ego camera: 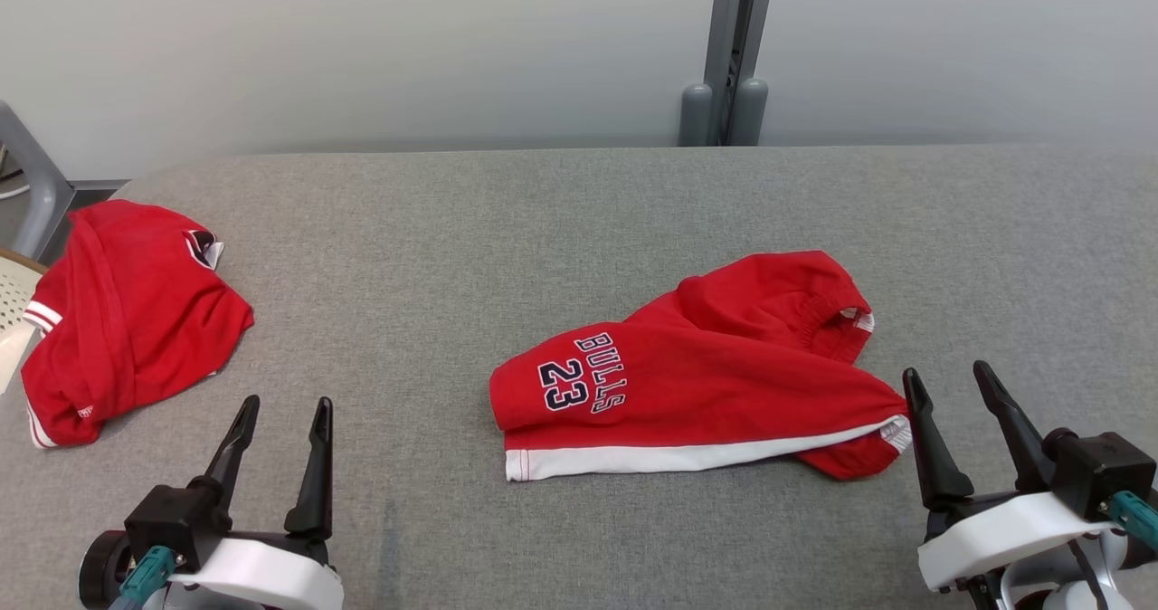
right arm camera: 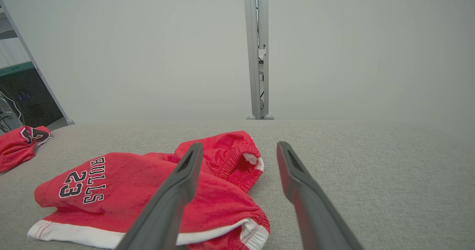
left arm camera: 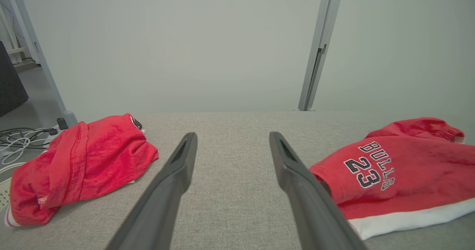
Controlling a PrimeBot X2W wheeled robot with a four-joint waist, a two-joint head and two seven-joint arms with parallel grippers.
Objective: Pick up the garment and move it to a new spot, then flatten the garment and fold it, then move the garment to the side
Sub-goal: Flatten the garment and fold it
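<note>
- Far left of the bench: second red garment, bunched. Not your target, I'd say.
- Your left pincer: spread, empty, well apart from the shorts.
- Bulls shorts: right of bench centre, rumpled, far end humped up.
- Your right pincer: spread, empty, just beside the shorts' right end.
- Flattening looks like the step in hand. Next, pinch opposite edges and pull taut.

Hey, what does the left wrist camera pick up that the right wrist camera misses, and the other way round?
Left wrist view: the open left gripper and white cables on the floor. Right wrist view: the open right gripper and the curled white hem end of the red Bulls 23 shorts. Both: those shorts, the second red garment, the grey table and a metal post.
</note>
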